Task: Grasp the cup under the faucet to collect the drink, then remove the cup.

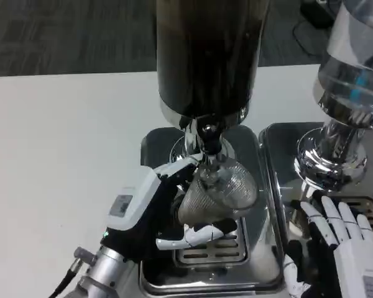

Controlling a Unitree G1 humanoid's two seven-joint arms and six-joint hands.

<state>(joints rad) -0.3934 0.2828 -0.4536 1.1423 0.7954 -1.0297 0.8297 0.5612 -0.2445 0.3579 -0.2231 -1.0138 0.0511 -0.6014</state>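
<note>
Holding the cup (219,192) was the left hand (150,214), with its fingers (196,234) wrapped around the cup's lower part and clamped on it. The cup was clear and tipped a little, its open top sitting right under the faucet (209,141), just above the hand. I could not tell if any drink was in it (the see-through side made that hard). Below the hand lay the drip tray (206,276) with its slotted grate (212,248). Above the faucet stood the big dark drink tank (208,56).

To do this step well, the hand needed to hold tight, keep the cup's mouth right under the faucet, and bring it more upright so nothing spilled.

Off to the side, the right hand (339,239) lay flat with fingers apart, holding nothing, resting by a second shiny dispenser (348,99) and its tray (280,161).
</note>
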